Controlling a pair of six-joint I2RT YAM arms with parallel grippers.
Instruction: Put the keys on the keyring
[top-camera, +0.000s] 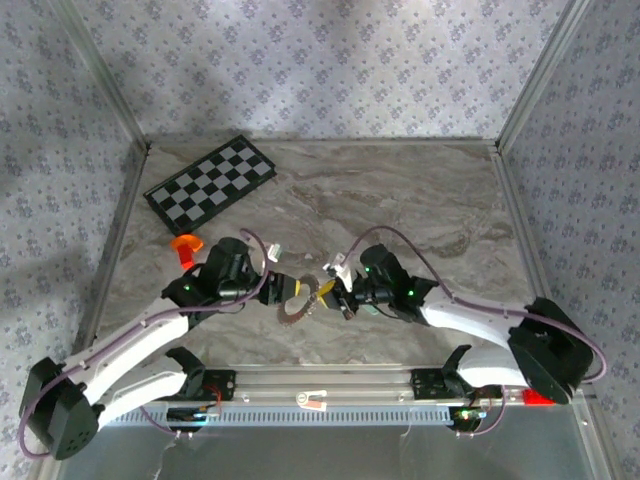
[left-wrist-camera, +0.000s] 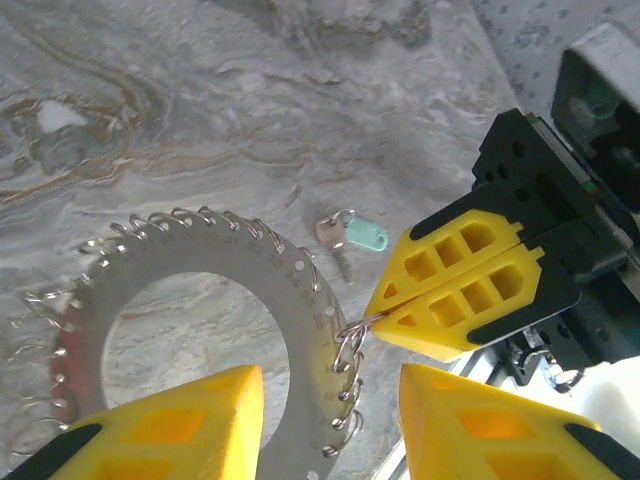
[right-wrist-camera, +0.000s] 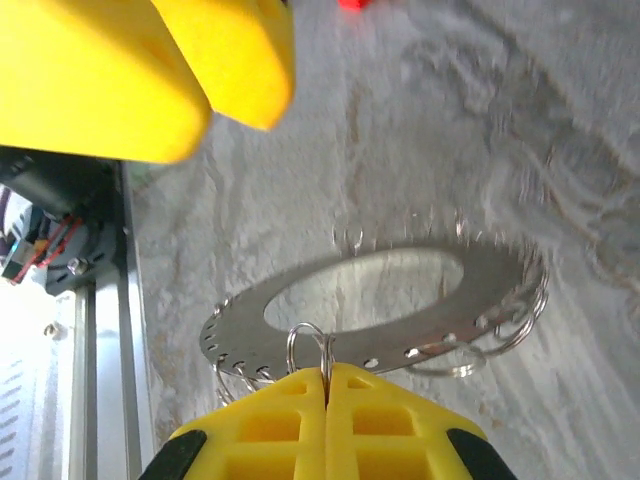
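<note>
Right gripper (right-wrist-camera: 325, 378) has its 2 yellow fingers pressed together, clamped on 1 small wire loop (right-wrist-camera: 308, 345) at the rim of the keyring (left-wrist-camera: 195, 255). That flat silvery ring, fringed with little loops, hangs above the middle of the marble table (left-wrist-camera: 200, 100) between both arms. Left gripper (left-wrist-camera: 330, 380) hovers over the ring's near side with its fingers apart; whether they touch it cannot be told. 1 mint-green key (left-wrist-camera: 365, 237) lies flat on the table just beyond the keyring's rim, apart from both grippers.
</note>
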